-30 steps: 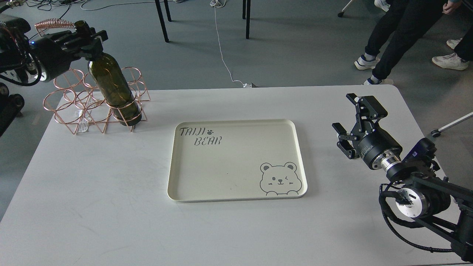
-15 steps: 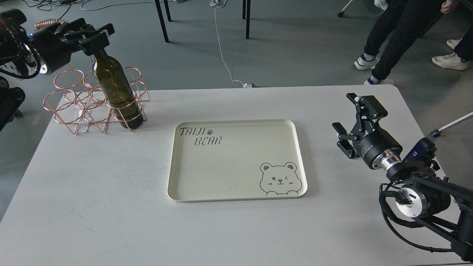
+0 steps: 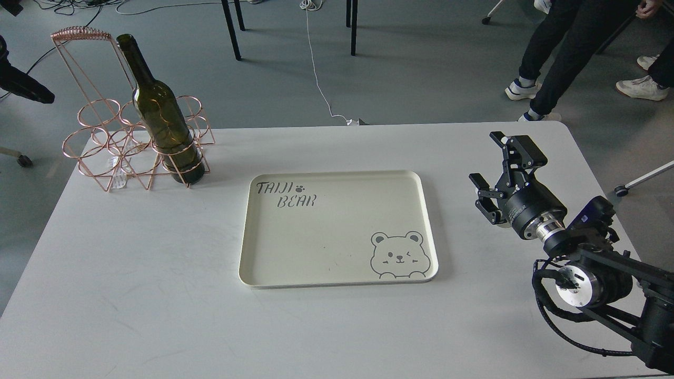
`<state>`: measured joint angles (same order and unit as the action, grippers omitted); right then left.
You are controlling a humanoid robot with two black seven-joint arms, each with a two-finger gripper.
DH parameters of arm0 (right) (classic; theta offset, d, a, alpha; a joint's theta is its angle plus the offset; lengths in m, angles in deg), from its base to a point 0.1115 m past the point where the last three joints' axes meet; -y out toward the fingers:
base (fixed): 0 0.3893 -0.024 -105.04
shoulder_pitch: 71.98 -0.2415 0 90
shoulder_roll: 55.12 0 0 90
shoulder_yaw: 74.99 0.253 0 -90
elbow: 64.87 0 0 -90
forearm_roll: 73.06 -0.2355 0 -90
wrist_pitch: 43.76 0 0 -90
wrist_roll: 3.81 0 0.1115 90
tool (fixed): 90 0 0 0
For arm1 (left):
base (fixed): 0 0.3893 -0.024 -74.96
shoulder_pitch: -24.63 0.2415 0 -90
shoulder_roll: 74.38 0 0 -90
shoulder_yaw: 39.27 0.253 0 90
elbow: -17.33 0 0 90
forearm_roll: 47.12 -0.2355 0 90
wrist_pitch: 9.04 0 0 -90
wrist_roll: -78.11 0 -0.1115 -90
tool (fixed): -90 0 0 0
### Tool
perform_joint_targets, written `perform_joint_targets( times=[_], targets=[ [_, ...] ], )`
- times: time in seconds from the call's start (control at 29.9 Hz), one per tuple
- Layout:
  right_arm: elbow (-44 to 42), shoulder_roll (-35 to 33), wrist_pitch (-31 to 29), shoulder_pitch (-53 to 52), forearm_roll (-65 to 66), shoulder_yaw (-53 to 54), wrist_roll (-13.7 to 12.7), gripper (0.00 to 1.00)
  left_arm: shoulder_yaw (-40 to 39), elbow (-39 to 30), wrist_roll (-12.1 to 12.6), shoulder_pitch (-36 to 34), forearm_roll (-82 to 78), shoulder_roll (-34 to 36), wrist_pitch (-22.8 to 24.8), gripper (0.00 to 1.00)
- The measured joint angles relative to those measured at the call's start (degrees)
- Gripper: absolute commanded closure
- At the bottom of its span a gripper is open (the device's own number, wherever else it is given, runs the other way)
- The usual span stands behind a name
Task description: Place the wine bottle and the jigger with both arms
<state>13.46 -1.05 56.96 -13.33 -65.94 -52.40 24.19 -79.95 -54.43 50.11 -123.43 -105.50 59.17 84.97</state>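
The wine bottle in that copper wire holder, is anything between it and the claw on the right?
Yes. The cream tray lies flat on the table between the right claw and the wine bottle. The bottle's base also sits inside a ring of the wire rack, so the wire surrounds it.

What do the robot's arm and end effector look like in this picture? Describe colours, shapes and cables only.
The right end effector has black angular fingers on a black cylinder, then a silver wrist ring. Black cables loop beside a silver disc-shaped joint.
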Motion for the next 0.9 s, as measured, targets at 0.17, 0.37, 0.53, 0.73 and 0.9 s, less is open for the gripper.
perform_joint_targets(
  times=[0.17, 0.37, 0.53, 0.73, 0.9],
  targets=[
    [-0.3, 0.6, 0.0, 0.0, 0.0, 0.3, 0.0, 0.01, -2.6, -7.7, 0.0, 12.3, 9.7, -6.1, -2.2, 0.02],
    [-0.3, 0.7, 0.0, -0.1, 0.0, 0.4, 0.0, 0.01, -9.1, -8.5, 0.0, 26.4, 10.0, -15.2, -2.6, 0.02],
    [-1.2, 1.9, -0.3, -0.4, 0.0, 0.3, 0.0, 0.01, -13.5, -8.1, 3.1, 36.6, 10.5, -21.6, -2.1, 0.02],
    [-1.5, 3.3, -0.4, -0.2, 0.0, 0.2, 0.0, 0.01, -17.6, -7.9, 4.9, 47.1, 10.6, -27.5, -2.0, 0.02],
    [-1.4, 3.4, -0.4, -0.1, 0.0, 0.3, 0.0, 0.01, -19.3, -7.3, 4.9, 52.0, 10.6, -30.4, -1.9, 0.02]
  ],
)
